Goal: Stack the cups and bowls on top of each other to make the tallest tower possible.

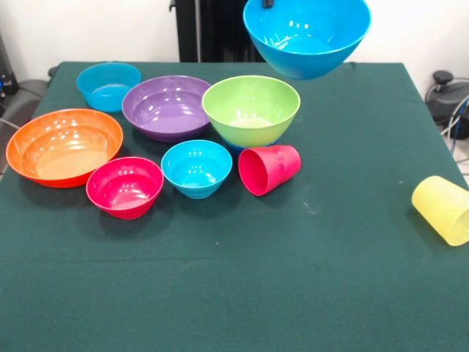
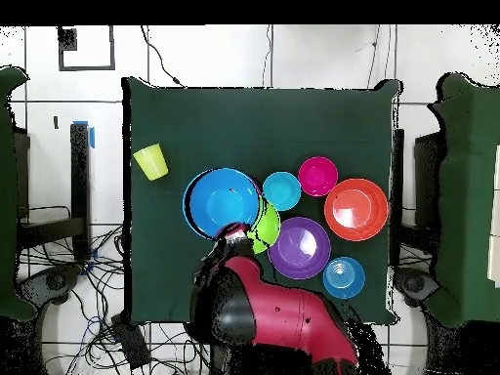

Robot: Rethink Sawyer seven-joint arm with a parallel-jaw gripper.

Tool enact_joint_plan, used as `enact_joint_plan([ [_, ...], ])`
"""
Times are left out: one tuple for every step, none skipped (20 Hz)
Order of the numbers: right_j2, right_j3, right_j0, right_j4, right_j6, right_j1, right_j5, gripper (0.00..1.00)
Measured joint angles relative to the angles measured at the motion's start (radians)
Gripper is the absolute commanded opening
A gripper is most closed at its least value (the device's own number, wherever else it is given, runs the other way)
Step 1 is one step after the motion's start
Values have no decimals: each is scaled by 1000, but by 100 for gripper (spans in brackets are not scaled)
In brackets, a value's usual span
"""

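Above the table, the gripper point(image 2: 232, 230) held the big bright blue bowl point(image 1: 307, 33) by its rim, lifted clear of the green cloth point(image 1: 293, 279); fingers clamped on it. Below, lime green bowl point(image 1: 250, 108) sat upright beside purple bowl point(image 1: 167, 107). Red-pink cup point(image 1: 269, 169) lay on its side just in front. Yellow cup point(image 1: 442, 209) lay tipped, well apart at the cloth's edge.

Robotics lab. Red and black robot arm point(image 2: 283, 317) mounted at a dark green cloth-covered desk point(image 1: 308, 279), not furniture of a home. Loose black cables point(image 2: 107, 293) trail over the white tiled floor point(image 2: 322, 54) beside the arm's base. Plain white wall point(image 1: 88, 29) behind; cabled equipment point(image 1: 448, 95) off the desk's edge.
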State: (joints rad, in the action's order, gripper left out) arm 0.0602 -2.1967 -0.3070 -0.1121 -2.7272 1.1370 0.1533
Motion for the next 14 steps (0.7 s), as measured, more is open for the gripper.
enact_joint_plan([
  [0, 0, 0, -5, 0, 0, 0, 0],
  [0, 0, 0, -11, 0, 0, 0, 0],
  [0, 0, 0, -14, 0, 0, 0, 0],
  [0, 0, 0, -19, 0, 0, 0, 0],
  [0, 0, 0, -22, 0, 0, 0, 0],
  [1, 0, -1, -25, 0, 0, 0, 0],
  [2, 0, -2, -27, 0, 0, 0, 0],
  [3, 0, -4, -28, 0, 0, 0, 0],
  [5, 0, -8, -28, 0, 0, 0, 0],
  [7, 0, -12, -28, 0, 0, 0, 0],
  [9, 0, -16, -28, 0, 0, 0, 0],
  [10, 0, -20, -28, 0, 0, 0, 0],
  [11, 0, -26, -28, 0, 0, 0, 0],
  [10, 1, -30, -28, 0, 0, 0, 0],
])
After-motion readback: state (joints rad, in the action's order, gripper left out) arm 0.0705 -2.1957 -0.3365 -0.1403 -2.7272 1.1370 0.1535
